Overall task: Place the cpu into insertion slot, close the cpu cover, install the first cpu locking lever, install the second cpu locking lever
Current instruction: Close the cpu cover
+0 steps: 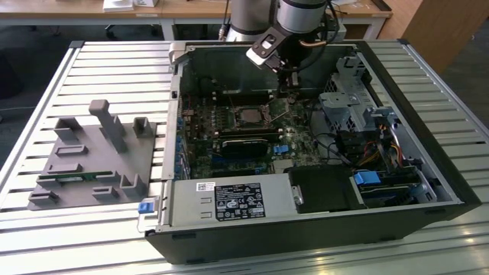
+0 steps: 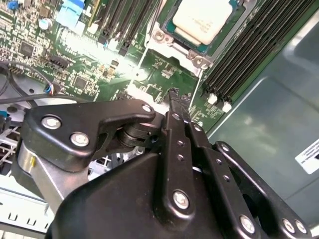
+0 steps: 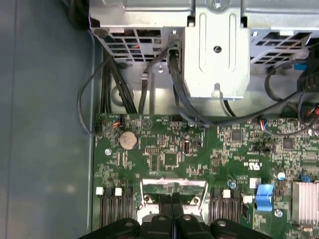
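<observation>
Gripper (image 2: 174, 93): fingers pressed tight together, with nothing held between them.
Cpu (image 2: 204, 20): lying flat in the slot (image 2: 197, 59), grey top up.
Gripper's place: just beside the slot, tips low over the green board (image 3: 169, 144) (I cannot tell if they touch it), apart from the cpu.
Case (image 1: 306, 232): lying open on its side, with the slot in its back left part.

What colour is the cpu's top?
The cpu has a pale silver-grey top, clearest in the second wrist view.
</observation>
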`<state>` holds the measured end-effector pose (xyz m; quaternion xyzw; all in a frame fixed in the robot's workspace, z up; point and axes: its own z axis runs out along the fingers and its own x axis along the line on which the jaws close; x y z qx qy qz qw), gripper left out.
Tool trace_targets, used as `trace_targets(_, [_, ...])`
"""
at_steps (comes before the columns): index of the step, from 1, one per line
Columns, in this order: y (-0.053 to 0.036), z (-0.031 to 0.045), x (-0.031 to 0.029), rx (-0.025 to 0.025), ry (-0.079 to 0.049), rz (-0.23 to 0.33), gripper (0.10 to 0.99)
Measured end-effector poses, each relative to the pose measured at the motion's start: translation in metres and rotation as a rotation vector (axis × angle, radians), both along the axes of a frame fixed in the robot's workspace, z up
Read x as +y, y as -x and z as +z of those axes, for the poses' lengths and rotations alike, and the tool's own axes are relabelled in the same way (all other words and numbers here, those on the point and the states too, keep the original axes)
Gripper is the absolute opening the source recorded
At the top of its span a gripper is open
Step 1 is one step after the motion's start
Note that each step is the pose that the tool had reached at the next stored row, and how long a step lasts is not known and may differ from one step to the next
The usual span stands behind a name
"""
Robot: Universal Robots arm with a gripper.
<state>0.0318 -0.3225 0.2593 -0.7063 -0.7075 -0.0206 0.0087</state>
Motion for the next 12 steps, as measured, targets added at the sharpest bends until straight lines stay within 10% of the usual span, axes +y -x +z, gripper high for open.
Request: trace_targets(12, [-0.0081, -0.0019, 0.0003, 0.0, 0.0, 0.02, 0.118])
